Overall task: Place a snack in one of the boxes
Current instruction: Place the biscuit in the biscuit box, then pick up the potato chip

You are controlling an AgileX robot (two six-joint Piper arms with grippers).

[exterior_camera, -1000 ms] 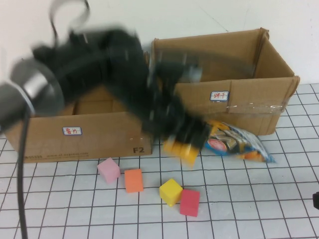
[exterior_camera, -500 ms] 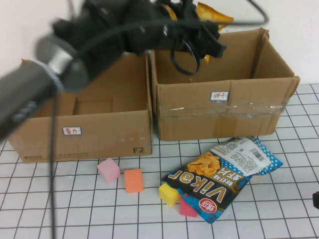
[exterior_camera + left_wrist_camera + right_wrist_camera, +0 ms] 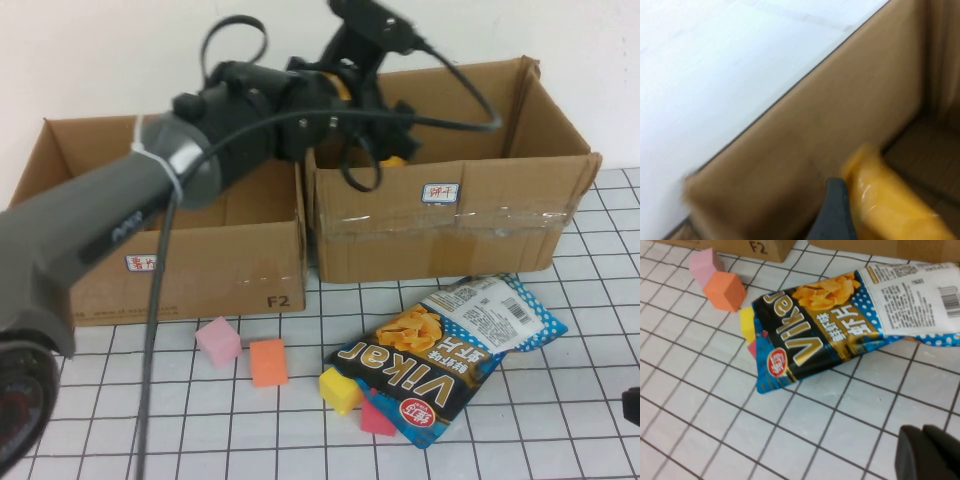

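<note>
Left gripper [image 3: 385,150] reaches over the left end of the right cardboard box [image 3: 560,160], mostly hidden by arm and cables; can't tell if its fingers are spread or still pinching. Yellow snack bag [image 3: 392,160] barely peeks inside that box, blurred glossy yellow beside one dark finger [image 3: 834,210] in the left wrist view. Half a second ago the bag was raised above the box, now it's down inside. Right gripper [image 3: 927,456] cut off low near table edge, fingers pressed together. Crinkled Viker chips bag [image 3: 450,350] lies flat on gridded table [image 3: 560,430], covering the yellow cube [image 3: 338,390] and red cube [image 3: 372,420]
</note>
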